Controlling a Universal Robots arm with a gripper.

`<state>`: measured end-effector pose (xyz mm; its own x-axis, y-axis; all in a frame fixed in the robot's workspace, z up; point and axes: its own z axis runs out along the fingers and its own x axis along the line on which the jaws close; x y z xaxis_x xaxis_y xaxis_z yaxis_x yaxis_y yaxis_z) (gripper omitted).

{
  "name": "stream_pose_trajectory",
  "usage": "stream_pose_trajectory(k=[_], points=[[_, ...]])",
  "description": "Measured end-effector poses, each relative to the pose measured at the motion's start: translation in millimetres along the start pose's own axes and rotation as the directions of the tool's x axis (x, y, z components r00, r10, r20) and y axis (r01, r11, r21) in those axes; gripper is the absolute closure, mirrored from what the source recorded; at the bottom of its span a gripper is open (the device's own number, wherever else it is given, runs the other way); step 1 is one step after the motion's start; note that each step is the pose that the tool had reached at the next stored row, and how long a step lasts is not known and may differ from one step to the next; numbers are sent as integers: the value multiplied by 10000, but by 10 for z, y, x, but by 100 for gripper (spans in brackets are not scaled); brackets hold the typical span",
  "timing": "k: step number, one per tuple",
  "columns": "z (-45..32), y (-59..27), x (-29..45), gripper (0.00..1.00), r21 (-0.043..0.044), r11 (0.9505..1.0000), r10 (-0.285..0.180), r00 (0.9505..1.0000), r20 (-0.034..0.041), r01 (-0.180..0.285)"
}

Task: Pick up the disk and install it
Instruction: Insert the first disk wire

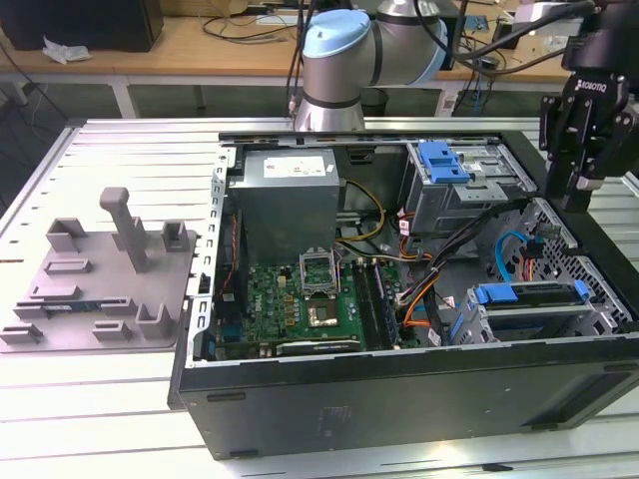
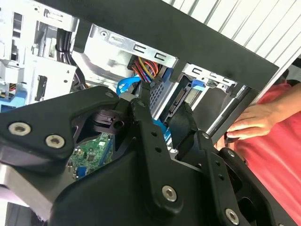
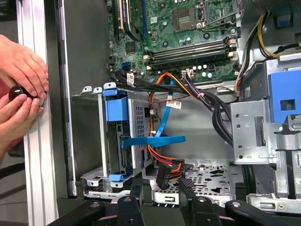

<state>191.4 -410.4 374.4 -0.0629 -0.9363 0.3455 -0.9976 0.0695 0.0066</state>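
Slatted metal bench (image 1: pixel 120 150) carries an open computer case (image 1: pixel 399 399), and the work is concentrated at the end of the case on the exterior view's right. Above that end the end effector (image 1: pixel 575 188) is poised clear of the case. Its fingers (image 3: pixel 136 190) are parted to a moderate gap with nothing between them, and cables are seen through the gap in the first wrist view. Below it, the disk (image 1: pixel 529 311) is found inside the drive cage (image 3: pixel 101 141) with blue rails showing at its edges, and it is judged to be seated there rather than loose. A light-blue cable (image 3: pixel 153 140) is draped across the cage. Beyond the case wall, a person's hands (image 3: pixel 21 70) are rested at the bench edge.

The disk is judged to be stiff, dense for its size and smooth on its metal faces, so slipping is likely under a light pinch, and knocks would be poorly tolerated. Hold is best taken across the two railed long edges, with label face, circuit side and connector left untouched.
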Motion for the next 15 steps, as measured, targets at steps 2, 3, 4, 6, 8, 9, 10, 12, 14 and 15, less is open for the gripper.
stream_pose_trajectory(k=[2, 3, 4, 6, 8, 9, 10, 12, 14, 15], points=[[4, -5, -32, 56, 3, 10000, 20, 9999, -151, -20], [2, -7, -51, 56, 8, 10000, 23, 9997, -236, -23], [0, -9, -84, 56, 17, 10000, 30, 9993, -377, -29], [10, -9, -98, 56, 8, 10000, 80, 9987, -499, -79], [20, -9, -102, 56, -53, 9997, 254, 9982, -549, -258], [25, -9, -104, 56, -106, 9991, 399, 9976, -560, -406], [30, -9, -106, 56, -153, 9985, 525, 9970, -567, -535], [43, -9, -111, 56, -267, 9960, 833, 9948, -585, -850], [53, -9, -114, 56, -358, 9933, 1079, 9923, -603, -1102], [58, -9, -116, 56, -402, 9917, 1198, 9909, -612, -1224]])
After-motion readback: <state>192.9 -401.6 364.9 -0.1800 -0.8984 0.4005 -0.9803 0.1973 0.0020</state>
